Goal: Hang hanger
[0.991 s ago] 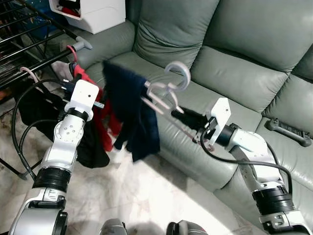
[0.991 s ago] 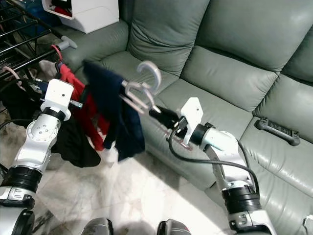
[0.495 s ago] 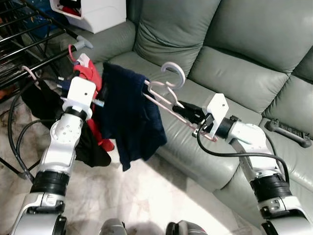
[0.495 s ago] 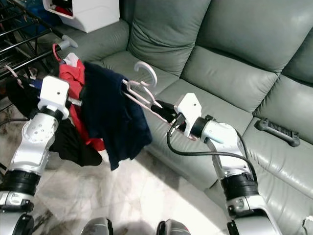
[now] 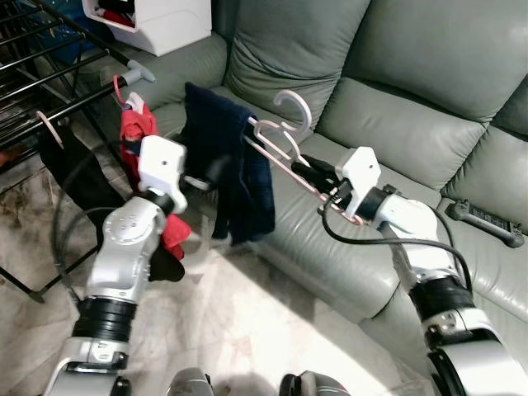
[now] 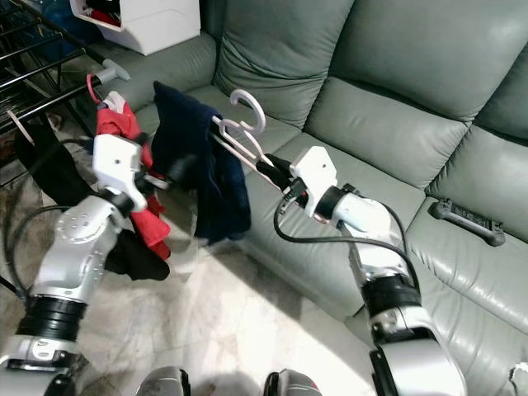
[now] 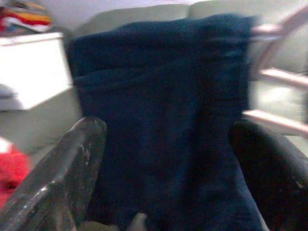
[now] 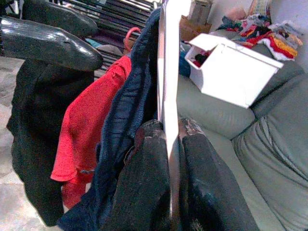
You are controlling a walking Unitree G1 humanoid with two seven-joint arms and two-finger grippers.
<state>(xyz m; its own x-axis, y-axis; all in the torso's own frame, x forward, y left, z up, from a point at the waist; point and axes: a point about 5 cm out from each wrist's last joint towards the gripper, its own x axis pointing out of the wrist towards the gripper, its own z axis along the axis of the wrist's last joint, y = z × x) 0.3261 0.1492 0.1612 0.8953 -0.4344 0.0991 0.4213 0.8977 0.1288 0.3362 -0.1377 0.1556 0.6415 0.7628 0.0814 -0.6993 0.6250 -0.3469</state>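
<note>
A pale pink hanger [image 5: 280,140] with a navy garment [image 5: 227,165] draped over one end is held in the air before the sofa. My right gripper [image 5: 318,173] is shut on the hanger's lower bar; the right wrist view shows both fingers [image 8: 144,183] pinching the bar [image 8: 168,96]. The hook [image 6: 247,107] points upward, free. My left gripper [image 7: 168,159] is open, its fingertips [image 7: 82,149] spread just in front of the navy garment [image 7: 163,106], between it and the rack.
A black drying rack [image 5: 49,74] stands at the left, with a red garment [image 5: 136,136] and a black garment [image 5: 74,173] hung on it. A grey sofa [image 5: 396,124] lies behind, with a long black object [image 5: 487,223] on its seat. A white box [image 5: 157,21] sits beyond the armrest.
My left arm has swung right, bringing its open gripper up to the navy garment. The right gripper has carried the hanger a little left and forward; the garment now hangs straighter.
</note>
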